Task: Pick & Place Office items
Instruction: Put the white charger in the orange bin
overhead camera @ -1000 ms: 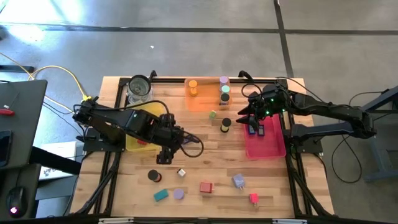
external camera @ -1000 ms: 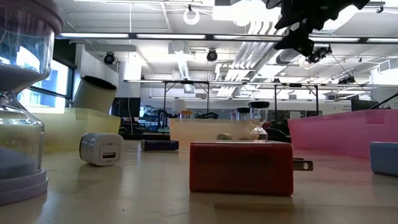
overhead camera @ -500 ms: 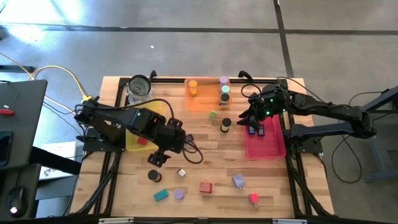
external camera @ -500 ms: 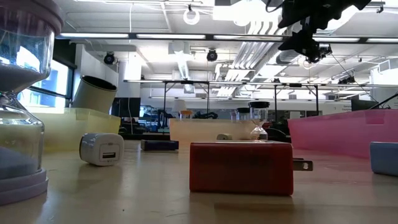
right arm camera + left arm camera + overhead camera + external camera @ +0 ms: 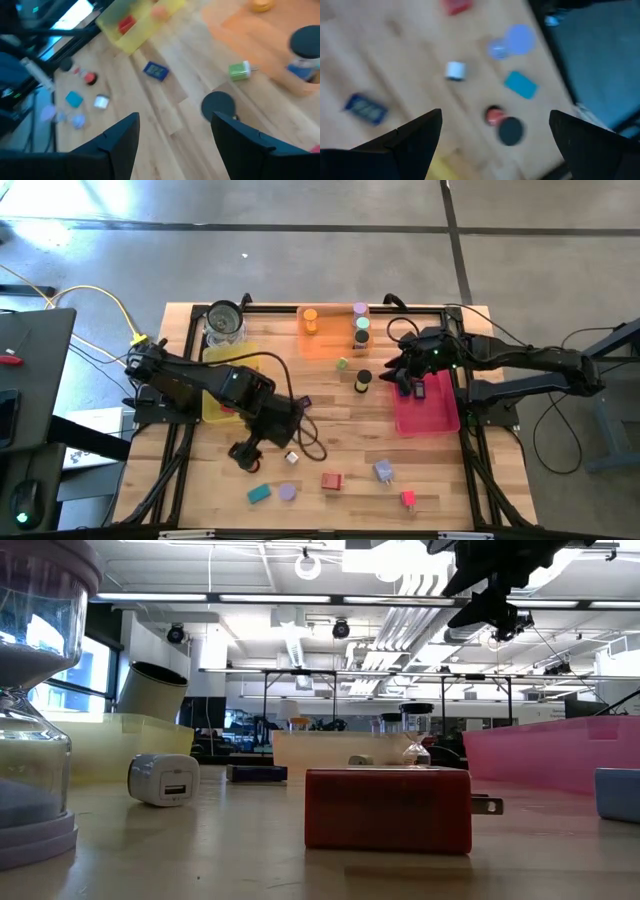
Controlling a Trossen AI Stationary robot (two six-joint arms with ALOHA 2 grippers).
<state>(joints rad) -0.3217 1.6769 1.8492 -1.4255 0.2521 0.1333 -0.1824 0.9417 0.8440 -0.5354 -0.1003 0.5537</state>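
The left end effector (image 5: 243, 452), fingers spread and empty, hovers above the black cylinder (image 5: 510, 131) on the surface. Best to centre over it, descend straight, avoiding the teal block (image 5: 521, 84) nearby. The right end effector (image 5: 403, 375), open, waits beside the pink tray (image 5: 428, 412).

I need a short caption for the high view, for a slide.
Left gripper open above loose office items; right gripper open at the pink tray.

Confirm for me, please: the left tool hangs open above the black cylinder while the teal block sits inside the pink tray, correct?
Not quite: the high view shows the teal block on the bare table, outside the pink tray. The left tool does hang open above the black cylinder.
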